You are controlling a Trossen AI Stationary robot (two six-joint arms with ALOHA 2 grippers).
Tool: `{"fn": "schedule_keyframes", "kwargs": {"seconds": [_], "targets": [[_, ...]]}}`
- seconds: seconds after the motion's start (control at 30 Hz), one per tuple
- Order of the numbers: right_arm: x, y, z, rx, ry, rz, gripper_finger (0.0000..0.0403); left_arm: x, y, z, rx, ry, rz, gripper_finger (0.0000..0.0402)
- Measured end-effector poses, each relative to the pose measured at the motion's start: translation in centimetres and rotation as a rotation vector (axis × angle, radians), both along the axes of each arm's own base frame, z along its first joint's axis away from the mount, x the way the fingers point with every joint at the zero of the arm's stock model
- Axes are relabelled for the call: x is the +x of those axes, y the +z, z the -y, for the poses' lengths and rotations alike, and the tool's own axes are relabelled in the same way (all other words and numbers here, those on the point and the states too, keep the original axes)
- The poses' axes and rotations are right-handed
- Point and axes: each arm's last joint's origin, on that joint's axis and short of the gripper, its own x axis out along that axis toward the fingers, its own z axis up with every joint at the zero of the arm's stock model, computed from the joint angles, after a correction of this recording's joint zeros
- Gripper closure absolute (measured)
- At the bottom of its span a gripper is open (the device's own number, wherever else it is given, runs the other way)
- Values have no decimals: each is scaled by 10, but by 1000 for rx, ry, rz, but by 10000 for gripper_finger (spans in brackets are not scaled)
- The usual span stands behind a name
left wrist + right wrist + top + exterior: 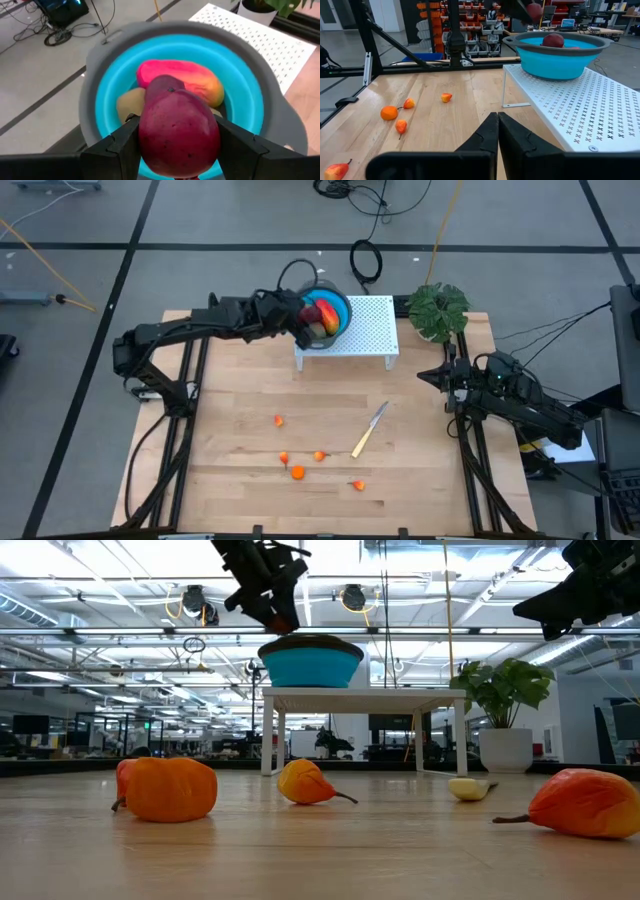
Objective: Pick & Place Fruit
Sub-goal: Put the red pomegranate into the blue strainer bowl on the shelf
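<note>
My left gripper [178, 137] hangs over the blue bowl [240, 85], shut on a dark red round fruit [179, 131]. The bowl stands on a white perforated stand [365, 330] at the table's far side. In it lie the oblong red-yellow fruit [182, 82], a brown-green oval one [129, 104] and another dark red one [553, 40]. Several tiny orange fruits [297, 472] lie on the near part of the table. My right gripper [497, 127] waits shut at the table's right side, touching nothing. My left gripper pinches the dark red round fruit between its two fingers [127, 142], one on each side of its widest part [145, 135]. The fingers slant down from the table's left side. The fruit is lifted clear, above the inside of the bowl.
A yellow-handled knife [368, 430] lies right of the table's middle. A leafy plant in a white pot [438, 308] stands at the far right corner, beside the stand. Bare wood lies between the stand and the orange fruits.
</note>
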Motion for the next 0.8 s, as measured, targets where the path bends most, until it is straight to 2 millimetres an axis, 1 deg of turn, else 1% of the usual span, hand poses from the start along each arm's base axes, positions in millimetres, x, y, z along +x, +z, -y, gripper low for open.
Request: {"fn": "schedule_keyframes", "kwargs": {"seconds": [0.33, 0.6, 0.8], "targets": [[0, 0, 0, 0, 0, 0, 399, 1, -3, 0, -2, -29, -12, 190], [0, 0, 0, 0, -3, -1, 399, 18, -23, -2, -42, -121, -60, 190], [0, 0, 0, 1, -4, -3, 399, 19, -21, -4, -26, -113, -35, 190]]}}
